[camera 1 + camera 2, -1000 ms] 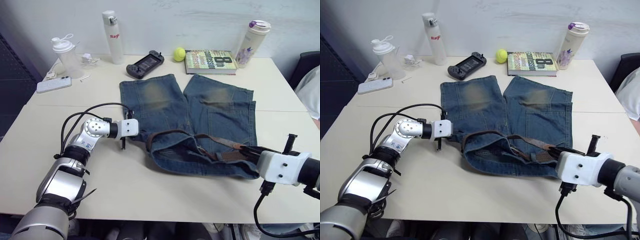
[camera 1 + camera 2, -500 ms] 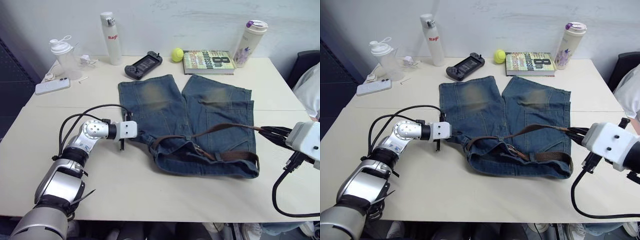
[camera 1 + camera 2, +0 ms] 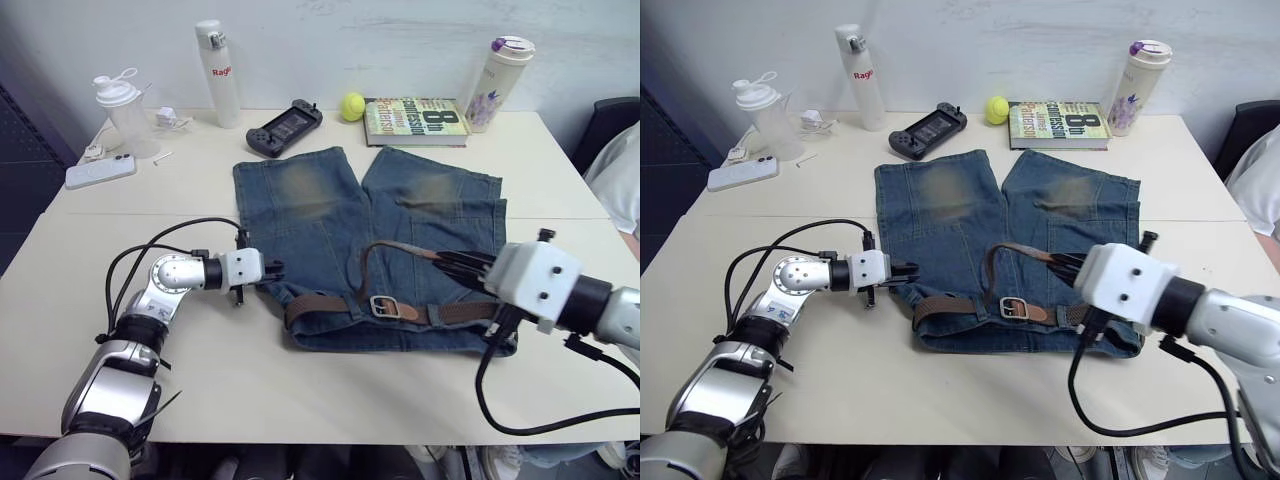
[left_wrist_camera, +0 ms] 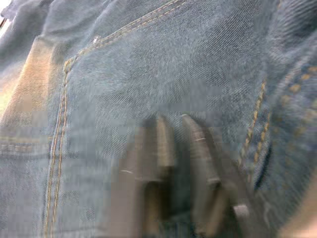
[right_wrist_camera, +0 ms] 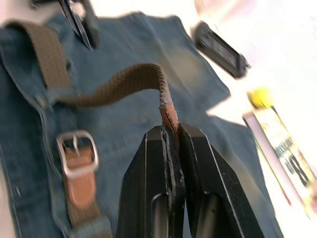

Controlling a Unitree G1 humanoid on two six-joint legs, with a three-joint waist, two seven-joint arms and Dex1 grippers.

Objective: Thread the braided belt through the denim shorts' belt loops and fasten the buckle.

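The denim shorts [image 3: 320, 200] lie flat mid-table, waistband toward the front edge. The braided belt [image 3: 320, 305] runs along the waistband, its silver buckle [image 3: 380, 305] lying face up near the middle. The belt's free end arcs up over the right leg. My right gripper [image 3: 448, 263] is shut on that tip, shown as a tan end [image 5: 168, 115] pinched between the fingers [image 5: 148, 163]. My left gripper [image 3: 272, 268] is starting to open over the denim at the waistband's left end, with its fingers [image 4: 166, 144] over the fabric. I can make out a belt loop around the belt just right of the buckle.
Along the far edge stand a shaker bottle [image 3: 118, 110], a white bottle [image 3: 212, 72], a game controller [image 3: 284, 126], a tennis ball [image 3: 351, 105], a book [image 3: 415, 120] and a tumbler [image 3: 494, 82]. A phone [image 3: 98, 172] lies far left. A person's sleeve [image 3: 620, 175] shows at the right edge.
My right gripper has swung back left from beyond the shorts' right side, carrying the belt tip over the right leg. The belt now lies flatter along the waistband. The left gripper is starting to open.
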